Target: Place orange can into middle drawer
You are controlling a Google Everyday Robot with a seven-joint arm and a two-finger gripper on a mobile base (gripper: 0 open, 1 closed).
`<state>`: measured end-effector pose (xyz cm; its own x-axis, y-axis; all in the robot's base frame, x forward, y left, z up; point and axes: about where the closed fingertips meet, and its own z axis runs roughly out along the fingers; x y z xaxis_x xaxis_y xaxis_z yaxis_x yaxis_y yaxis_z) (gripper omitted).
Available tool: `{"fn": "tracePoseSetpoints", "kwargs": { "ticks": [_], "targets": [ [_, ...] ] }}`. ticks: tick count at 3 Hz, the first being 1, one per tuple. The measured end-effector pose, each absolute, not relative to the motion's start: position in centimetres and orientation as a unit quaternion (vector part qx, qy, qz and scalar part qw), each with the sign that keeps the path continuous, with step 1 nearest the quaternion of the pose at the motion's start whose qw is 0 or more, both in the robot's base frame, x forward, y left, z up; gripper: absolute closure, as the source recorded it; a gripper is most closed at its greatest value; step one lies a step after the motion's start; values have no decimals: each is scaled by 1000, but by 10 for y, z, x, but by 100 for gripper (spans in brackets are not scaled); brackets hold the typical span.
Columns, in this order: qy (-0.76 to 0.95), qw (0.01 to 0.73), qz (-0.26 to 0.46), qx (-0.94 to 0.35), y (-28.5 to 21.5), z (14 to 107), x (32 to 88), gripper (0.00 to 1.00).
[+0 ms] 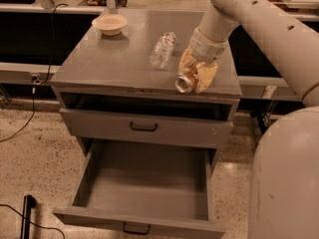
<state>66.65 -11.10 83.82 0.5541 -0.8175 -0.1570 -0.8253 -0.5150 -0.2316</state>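
The orange can (185, 82) lies on its side near the front right edge of the grey cabinet top (114, 63), silver end facing the front. My gripper (196, 71) has come down over it, with a tan finger on each side of the can. The can still rests on the top. The middle drawer (149, 183) is pulled out wide below, its flat floor bare and its black handle at the front rim.
A clear crinkled plastic bottle (163, 49) lies just left of the can. A tan bowl (109, 23) stands at the back left. The upper handled drawer (144, 127) is shut. My own body (284, 183) fills the right side. A black object with a cable (27, 208) lies on the floor.
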Motion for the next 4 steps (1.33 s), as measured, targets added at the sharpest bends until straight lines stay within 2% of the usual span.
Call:
{"fn": "tracePoseSetpoints", "kwargs": {
  "ticks": [1, 2, 3, 4],
  "targets": [
    [454, 145, 16, -879, -106, 834, 658, 63],
    [469, 187, 20, -863, -96, 859, 638, 86],
    [538, 220, 53, -812, -99, 891, 599, 100],
    [614, 215, 125, -749, -96, 876, 558, 100]
  ]
}}
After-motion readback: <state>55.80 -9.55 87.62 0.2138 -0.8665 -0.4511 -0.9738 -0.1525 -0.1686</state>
